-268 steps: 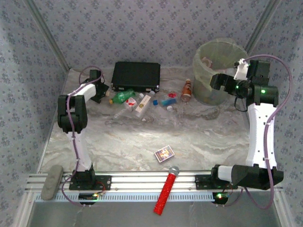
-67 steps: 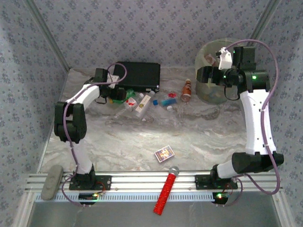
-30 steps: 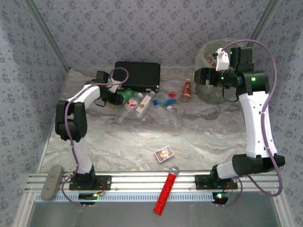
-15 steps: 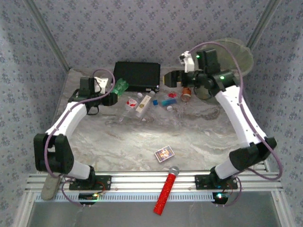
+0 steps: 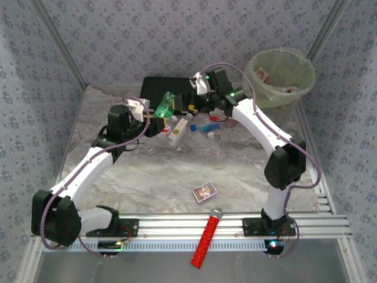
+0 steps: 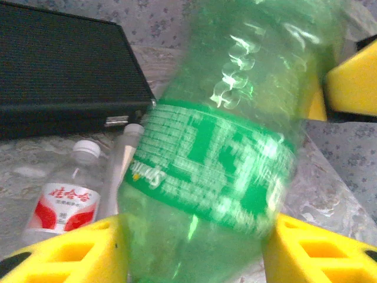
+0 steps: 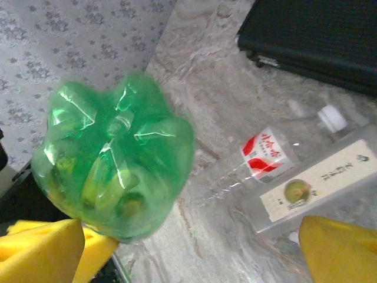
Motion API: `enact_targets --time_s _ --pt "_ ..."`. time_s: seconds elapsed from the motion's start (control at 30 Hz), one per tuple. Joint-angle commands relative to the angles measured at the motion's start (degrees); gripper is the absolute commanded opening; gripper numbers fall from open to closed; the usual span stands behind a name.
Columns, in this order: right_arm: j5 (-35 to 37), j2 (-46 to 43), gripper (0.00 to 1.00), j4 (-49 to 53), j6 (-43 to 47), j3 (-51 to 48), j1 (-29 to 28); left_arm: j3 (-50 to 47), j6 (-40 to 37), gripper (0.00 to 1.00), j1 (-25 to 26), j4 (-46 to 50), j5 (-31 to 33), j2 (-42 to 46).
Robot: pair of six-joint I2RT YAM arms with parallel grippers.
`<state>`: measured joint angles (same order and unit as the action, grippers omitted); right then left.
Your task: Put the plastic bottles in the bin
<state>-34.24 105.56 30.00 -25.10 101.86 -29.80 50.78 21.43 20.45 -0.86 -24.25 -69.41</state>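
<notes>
- Green bottle [image 5: 165, 105], earlier lying by the black case [image 5: 168, 88], was up off the table [image 5: 235, 171], pinched in my left gripper [image 5: 155, 124], well apart from the bin [image 5: 297, 94].
- My right gripper [image 5: 189, 101] had left the bin, jaws spread at the bottle's base.
- I read "Sprite" on its label.

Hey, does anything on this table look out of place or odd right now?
Yes: the red microphone with a silver head lies across the metal rail at the near edge, between the arm bases, its handle overhanging. The clear plastic bottles lie on their sides beside the flat black case.
</notes>
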Motion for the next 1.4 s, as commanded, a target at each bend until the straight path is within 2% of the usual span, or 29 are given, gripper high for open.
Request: enact_targets --time_s 0.0,0.3,0.4,0.5,0.8,0.9,1.0,1.1,1.2,1.37 --pt "-3.6 1.0 0.96 -3.6 -2.2 3.2 -0.8 0.0 1.1 0.55 1.5 -3.7 0.6 1.1" --pt "-5.0 2.2 0.92 -5.4 -3.4 3.5 -1.4 1.7 1.8 0.55 3.7 -4.7 0.8 -1.5" --pt "-5.1 2.8 0.86 -5.6 -3.6 3.9 -1.6 2.1 1.8 0.56 4.4 -4.8 1.1 -2.2" --pt "-4.7 2.9 0.76 -4.8 -3.4 4.4 -1.7 2.5 1.8 0.56 4.7 -4.5 1.3 -2.4" --pt "-2.8 3.4 0.57 -2.4 -1.9 6.5 -1.7 3.4 1.6 0.56 5.1 -3.7 1.2 -1.8" --pt "-1.9 3.5 0.56 -0.9 -1.0 8.0 -1.5 3.5 1.4 0.64 5.2 -3.0 1.4 -1.2" --pt "-0.9 3.4 0.55 1.4 0.5 10.2 -0.5 2.9 0.6 0.81 5.2 -2.6 1.6 0.0" --pt "0.3 2.7 0.53 4.2 2.7 13.3 2.0 2.4 0.6 0.92 5.2 -0.8 1.8 1.8" --pt "1.5 1.4 0.52 10.0 5.8 17.5 5.6 1.7 0.5 0.96 5.5 1.4 2.8 4.3" --pt "5.2 -2.7 0.5 15.3 8.6 23.3 16.7 1.2 0.0 0.97 5.7 8.7 9.7 5.8"
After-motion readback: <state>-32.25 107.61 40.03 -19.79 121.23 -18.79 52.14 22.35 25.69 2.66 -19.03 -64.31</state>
